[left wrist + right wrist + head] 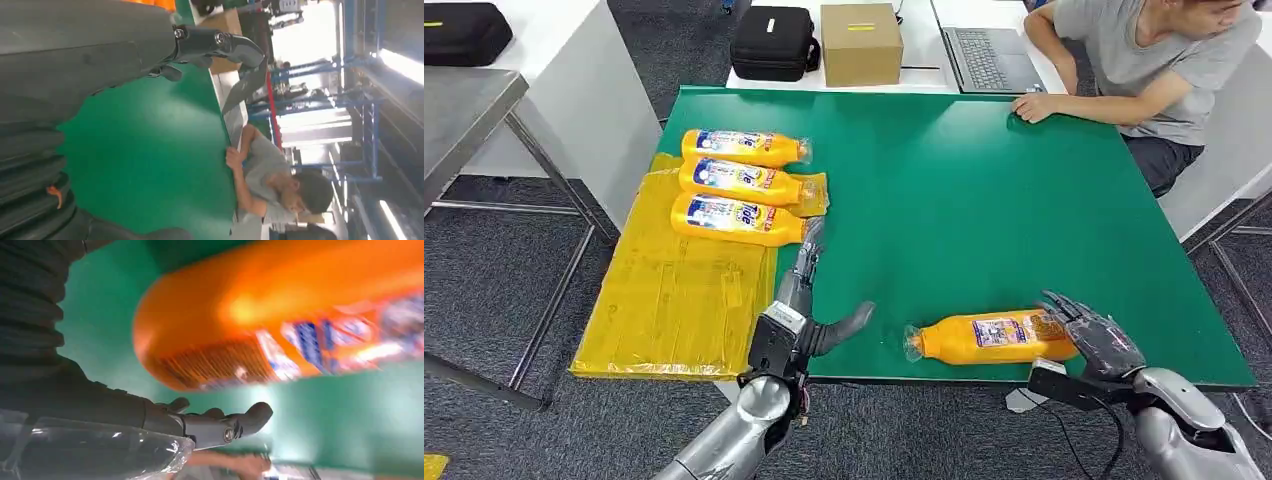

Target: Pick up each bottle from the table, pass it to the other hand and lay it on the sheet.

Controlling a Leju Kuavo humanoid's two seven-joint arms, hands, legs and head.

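Observation:
An orange bottle (pixel 984 338) lies on its side on the green table (pixel 984 200) near the front edge, cap to the left. My right hand (pixel 1094 335) sits at the bottle's base with fingers spread over its end. In the right wrist view the orange bottle (pixel 280 315) is blurred and close, and the thumb of the right hand (pixel 210 425) stands apart from it. Three more orange bottles (pixel 734 218) lie in a row on the yellow sheet (pixel 674 300). My left hand (pixel 799 300) is open, thumb out, fingertips reaching to the nearest bottle's cap. The left wrist view shows the left hand (pixel 215 42) over bare green table.
A person sits at the far right corner with a hand (pixel 1032 105) resting on the table edge. Behind the table stand a laptop (pixel 984 55), a cardboard box (pixel 861 43) and a black case (pixel 772 42). A metal table (pixel 464 110) stands at the left.

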